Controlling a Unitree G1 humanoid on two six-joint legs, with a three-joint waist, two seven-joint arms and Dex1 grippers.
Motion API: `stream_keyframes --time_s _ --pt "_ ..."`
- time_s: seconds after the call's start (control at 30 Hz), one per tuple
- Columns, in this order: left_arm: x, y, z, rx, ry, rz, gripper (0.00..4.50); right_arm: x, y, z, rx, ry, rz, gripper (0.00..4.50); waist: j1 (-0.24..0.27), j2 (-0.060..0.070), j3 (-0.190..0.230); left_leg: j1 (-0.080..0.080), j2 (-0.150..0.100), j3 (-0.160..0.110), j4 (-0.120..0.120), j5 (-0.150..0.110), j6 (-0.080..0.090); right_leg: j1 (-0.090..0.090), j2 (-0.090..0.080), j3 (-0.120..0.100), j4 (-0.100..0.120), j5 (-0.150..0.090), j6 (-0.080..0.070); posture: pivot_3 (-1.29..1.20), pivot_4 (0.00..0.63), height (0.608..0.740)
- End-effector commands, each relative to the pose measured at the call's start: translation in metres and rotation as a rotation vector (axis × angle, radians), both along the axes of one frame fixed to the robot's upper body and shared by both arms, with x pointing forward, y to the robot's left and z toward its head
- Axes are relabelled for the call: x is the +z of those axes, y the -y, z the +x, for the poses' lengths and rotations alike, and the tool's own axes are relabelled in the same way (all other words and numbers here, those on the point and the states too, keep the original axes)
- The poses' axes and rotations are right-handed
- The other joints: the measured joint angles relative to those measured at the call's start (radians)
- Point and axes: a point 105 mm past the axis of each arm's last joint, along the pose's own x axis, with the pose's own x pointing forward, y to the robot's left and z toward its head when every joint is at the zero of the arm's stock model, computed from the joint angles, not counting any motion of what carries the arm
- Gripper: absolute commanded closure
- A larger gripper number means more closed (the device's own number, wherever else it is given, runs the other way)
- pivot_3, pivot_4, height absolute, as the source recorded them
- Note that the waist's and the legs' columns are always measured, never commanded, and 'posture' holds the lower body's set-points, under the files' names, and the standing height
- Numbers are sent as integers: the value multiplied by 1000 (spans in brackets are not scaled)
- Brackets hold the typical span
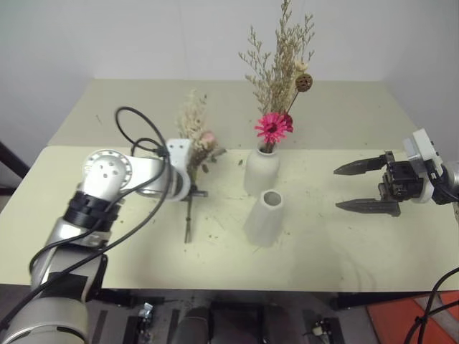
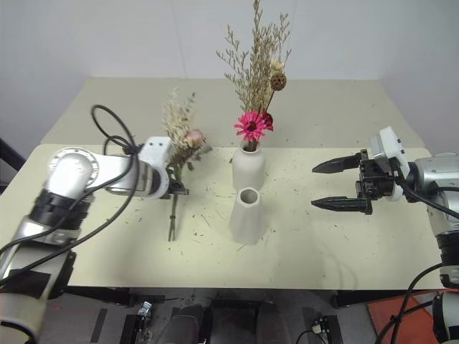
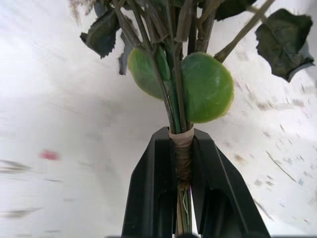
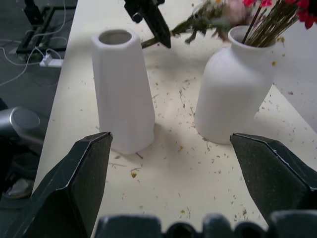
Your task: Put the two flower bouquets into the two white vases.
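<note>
Clamping the rose bouquet (image 2: 181, 147), the left gripper (image 3: 182, 163) nears the cylinder vase (image 2: 247, 215) (right gripper (image 2: 337, 184) gaping).

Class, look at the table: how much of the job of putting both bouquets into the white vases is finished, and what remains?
Done: the magenta daisy bouquet stands in the rounded vase. In hand: the left gripper is shut on the pink rose bouquet by its taped stems. Left: the tapered vase is empty, so the roses must go in. The right gripper is open, holding nothing.
</note>
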Motion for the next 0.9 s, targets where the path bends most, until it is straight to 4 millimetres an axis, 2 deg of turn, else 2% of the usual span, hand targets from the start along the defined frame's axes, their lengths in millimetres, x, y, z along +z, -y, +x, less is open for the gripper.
stream_keyframes --time_s 0.03,0.27,0.47,0.63,0.9 --pt "37 -1 -2 -68 225 -22 4370 18 -2 -7 80 74 12 0 -1 0 0 0 0 1 0 0 0 0 0 0 0 0 0 0 150 740" --pt "88 3 -14 -238 610 -79 4370 25 -4 -9 113 90 28 0 0 0 0 -1 0 7 0 0 0 0 0 -1 -2 0 0 0 150 740" --pt "120 18 -36 -461 806 -200 4370 26 -4 -16 138 85 26 0 0 0 0 -1 1 8 0 -1 1 1 1 -2 -2 0 0 0 150 740" --pt "131 32 -51 -604 855 -300 4370 17 -2 -24 165 84 -63 0 0 0 0 -1 2 7 0 -1 2 1 1 -2 -2 0 0 0 150 740" --pt "146 62 -68 -844 871 -479 4370 15 -3 -24 174 93 -55 0 -2 0 0 0 4 7 0 -1 2 2 2 -2 -2 0 0 0 150 740"
